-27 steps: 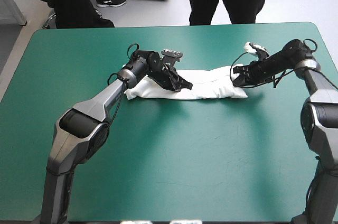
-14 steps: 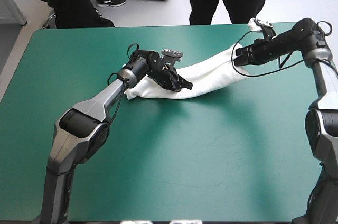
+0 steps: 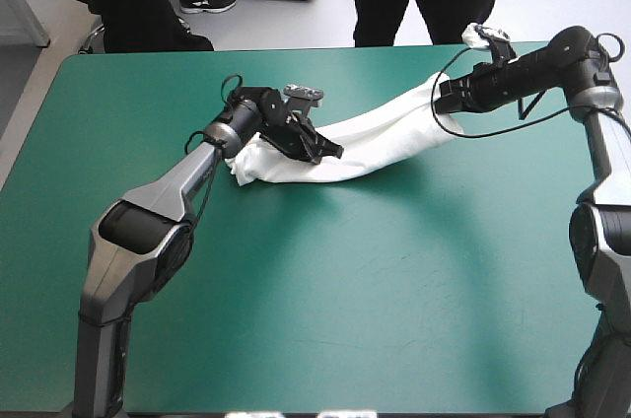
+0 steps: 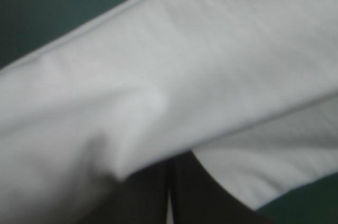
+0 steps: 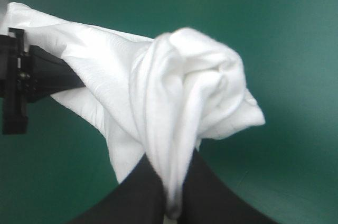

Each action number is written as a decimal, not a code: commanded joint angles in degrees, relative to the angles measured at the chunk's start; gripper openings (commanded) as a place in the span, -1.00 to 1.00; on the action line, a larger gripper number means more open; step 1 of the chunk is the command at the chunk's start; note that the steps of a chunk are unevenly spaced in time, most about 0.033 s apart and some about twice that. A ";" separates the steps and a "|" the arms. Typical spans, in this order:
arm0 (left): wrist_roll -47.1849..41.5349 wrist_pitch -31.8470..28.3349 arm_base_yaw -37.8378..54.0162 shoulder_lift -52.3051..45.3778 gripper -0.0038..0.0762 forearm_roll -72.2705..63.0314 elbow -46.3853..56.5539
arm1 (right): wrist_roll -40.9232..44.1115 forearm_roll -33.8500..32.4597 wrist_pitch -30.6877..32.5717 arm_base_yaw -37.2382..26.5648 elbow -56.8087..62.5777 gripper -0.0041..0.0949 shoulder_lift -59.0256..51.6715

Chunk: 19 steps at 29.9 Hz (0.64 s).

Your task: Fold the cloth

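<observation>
The table (image 3: 325, 319) has a teal-green cover. The T-shirt (image 3: 380, 142) lies toward its far side, left end resting on the cover, right end lifted clear.

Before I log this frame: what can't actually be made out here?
1. Left wrist view: the T-shirt is a blurred white field covering the left gripper tips; no collar or sleeve tellable.
2. Right wrist view: bunched cloth partly hides the right gripper tips.
3. High view: the left arm covers part of the T-shirt.
</observation>
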 commanded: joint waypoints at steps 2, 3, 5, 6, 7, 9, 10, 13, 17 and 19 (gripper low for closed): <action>0.75 2.37 4.21 -11.38 -0.95 0.25 -3.29 | -0.30 5.74 0.62 -0.04 -2.03 -0.95 -4.13; 0.77 3.06 5.06 -12.96 -0.95 0.87 -3.29 | -0.30 6.52 0.62 0.21 -2.03 -0.95 -4.13; 0.77 4.48 6.89 -17.16 -0.95 3.29 -3.29 | -0.30 7.50 0.62 1.10 -2.03 -0.95 -4.13; 0.77 4.80 7.80 -18.83 -0.95 4.48 -3.29 | -0.30 7.93 0.62 1.72 -2.03 -0.95 -4.13; 0.63 5.24 8.82 -20.98 -0.95 5.29 -3.29 | -0.30 8.31 0.62 2.73 -2.03 -0.95 -4.13; 0.53 5.88 10.68 -24.57 -0.95 5.45 -3.29 | 0.13 8.91 -0.03 4.84 -2.03 -0.95 -4.13; 0.53 6.19 11.70 -26.78 -0.95 5.45 -3.29 | 0.69 8.92 -1.19 6.16 -2.03 -0.95 -4.13; 0.53 7.90 14.04 -31.20 -0.95 5.54 -3.29 | 1.23 9.15 -4.99 10.41 -2.03 -0.95 -4.13; 0.24 8.56 15.17 -36.11 -0.95 7.67 -2.96 | 1.83 9.57 -10.64 15.70 -2.33 -0.95 -3.33; -0.23 8.93 15.17 -37.78 -0.95 8.85 -2.71 | 2.07 10.53 -12.59 18.31 -3.38 -0.95 -1.77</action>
